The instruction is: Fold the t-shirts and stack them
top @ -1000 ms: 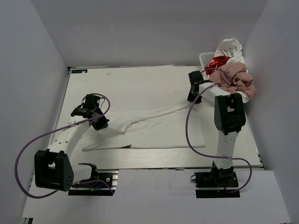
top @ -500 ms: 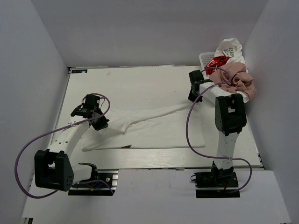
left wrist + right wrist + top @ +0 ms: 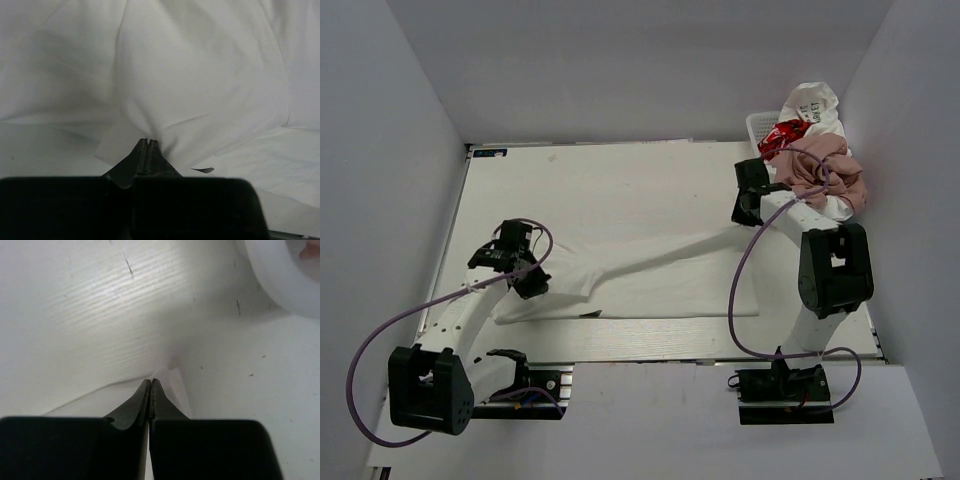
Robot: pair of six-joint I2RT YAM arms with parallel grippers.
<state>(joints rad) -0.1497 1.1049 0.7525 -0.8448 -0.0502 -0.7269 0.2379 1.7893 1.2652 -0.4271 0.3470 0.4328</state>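
Observation:
A white t-shirt [image 3: 670,285] lies spread across the table's middle, with a raised ridge stretched between both grippers. My left gripper [image 3: 535,285] is shut on its left end; in the left wrist view the cloth [image 3: 200,75] bunches at the shut tips [image 3: 146,141]. My right gripper [image 3: 745,215] is shut on the shirt's far right corner, and a fold of that cloth [image 3: 181,392] runs in beside the shut tips [image 3: 151,381]. More t-shirts are heaped at the back right: a dusty pink one [image 3: 832,172], a red one [image 3: 783,135] and a white one with black lettering [image 3: 810,103].
A white lattice basket [image 3: 758,124] sits under the heap in the back right corner, close behind my right gripper. A small dark tag [image 3: 590,314] lies at the shirt's near edge. Grey walls enclose the table on three sides.
My right gripper has shut on the shirt's corner and risen a little. The left arm has drawn toward the near left, and the shirt now stretches between them.

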